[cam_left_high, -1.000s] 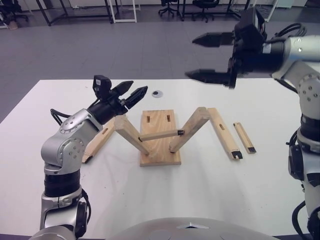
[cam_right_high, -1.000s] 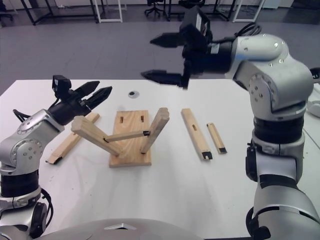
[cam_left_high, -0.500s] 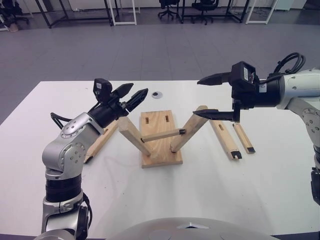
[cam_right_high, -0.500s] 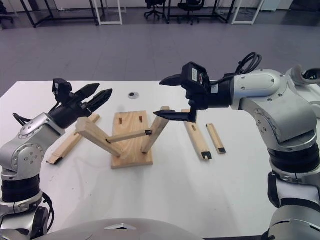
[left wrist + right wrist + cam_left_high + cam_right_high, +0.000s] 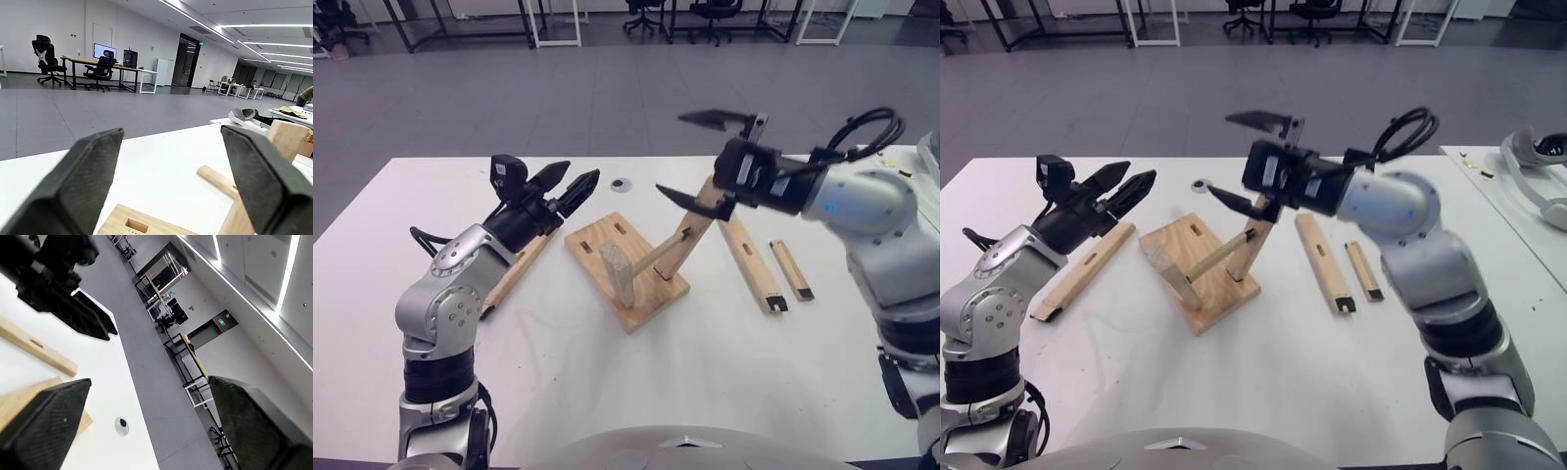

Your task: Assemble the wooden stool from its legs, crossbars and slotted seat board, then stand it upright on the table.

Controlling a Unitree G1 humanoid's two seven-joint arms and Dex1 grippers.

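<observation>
Since a second ago the right pincer (image 5: 670, 152) has swung down and in over the desk's middle. The pale slotted wooden seat board (image 5: 592, 245) has turned askew, one corner now toward the near edge, and the joined frame on it has turned with it.

Nearest, the frame's square wooden near leg (image 5: 619, 274) stands up from the board. A thin wooden crossbar (image 5: 648, 262) ties it to a leaning leg (image 5: 680, 245) that slants up and away. I judge the frame rests there because its leg ends are already seated in the board's slots.

Beyond, toward the right edge of the white desk (image 5: 705, 392), a loose long leg (image 5: 752, 264) and a short dark-tipped crossbar (image 5: 791, 269) lie flat side by side. They are apart from the board, likely awaiting their turn. A left-hand loose leg (image 5: 514, 274) lies flat toward the left edge.

The left pincer (image 5: 584, 169) hovers over that leg's far end, partly spread and empty. Its forearm rises from a bent elbow and points toward the board.

The right pincer gapes wide and holds nothing, rolled so one finger is above the other. The lower finger is at the leaning leg's top; whether it touches I cannot tell. Its arm reaches inward from the right with the elbow bent.
</observation>
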